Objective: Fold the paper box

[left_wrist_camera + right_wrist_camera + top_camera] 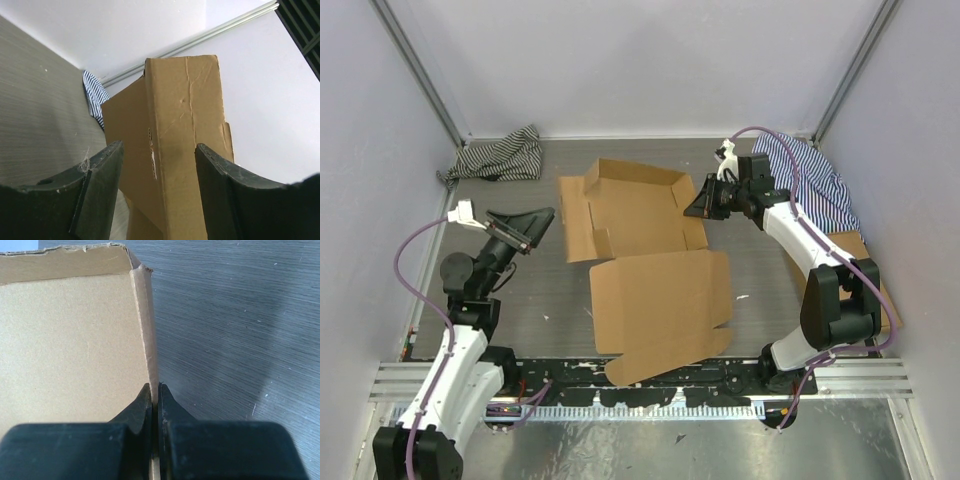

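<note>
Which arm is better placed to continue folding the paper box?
Probably the right. Its tool is shut on the right side wall of the paper box, so it can bend that wall at once. The left tool is open and appears short of the box.

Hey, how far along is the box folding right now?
Partly done. On the paper box, the far half's back and right walls are raised into a shallow tray. In hand: the right gripper is shut on the right wall; the left gripper is open beside the box's left side, apparently not touching. Left: the lid panel lies flat toward the arms, not yet folded over.
</note>
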Controlling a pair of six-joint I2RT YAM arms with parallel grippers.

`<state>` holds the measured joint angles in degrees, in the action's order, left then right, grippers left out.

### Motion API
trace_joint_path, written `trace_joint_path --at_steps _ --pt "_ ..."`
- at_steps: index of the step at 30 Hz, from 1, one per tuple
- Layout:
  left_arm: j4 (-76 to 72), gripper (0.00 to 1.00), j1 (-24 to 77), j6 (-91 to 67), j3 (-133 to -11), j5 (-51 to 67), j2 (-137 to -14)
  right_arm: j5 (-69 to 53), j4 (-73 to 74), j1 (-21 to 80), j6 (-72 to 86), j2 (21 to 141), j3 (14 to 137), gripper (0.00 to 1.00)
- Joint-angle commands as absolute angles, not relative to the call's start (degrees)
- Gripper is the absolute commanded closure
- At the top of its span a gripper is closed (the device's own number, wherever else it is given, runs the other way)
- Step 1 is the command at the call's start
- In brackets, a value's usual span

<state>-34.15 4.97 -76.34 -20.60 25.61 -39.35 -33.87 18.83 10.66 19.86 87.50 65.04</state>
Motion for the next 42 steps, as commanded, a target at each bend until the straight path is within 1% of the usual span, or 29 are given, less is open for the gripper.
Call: trace_joint_path --at_steps 1,10,25,36,42 --pt "-32.8 0.34 4.7 -75.7 -20.8 25.5 -38.6 -35.8 16.4 10.5 21.5 86.1 66.6 0.99" --pt "-41.1 0.34 4.8 -78.5 -22.2 28.3 -45.9 -35.7 17.1 10.9 20.7 87.1 66.7 0.99" --pt "-43.9 0.34 6.9 -78.5 -23.6 28.5 -49.3 -29.0 18.5 13.4 18.9 90.0 66.1 0.99" --pt "-46.4 0.35 11.8 -75.7 -25.3 28.8 -58.0 -14.8 22.5 17.9 16.3 92.5 67.4 0.99" --pt "-39.9 0.37 12.9 -69.7 -25.2 29.7 -62.4 -11.8 21.9 18.5 16.5 93.2 66.2 0.99"
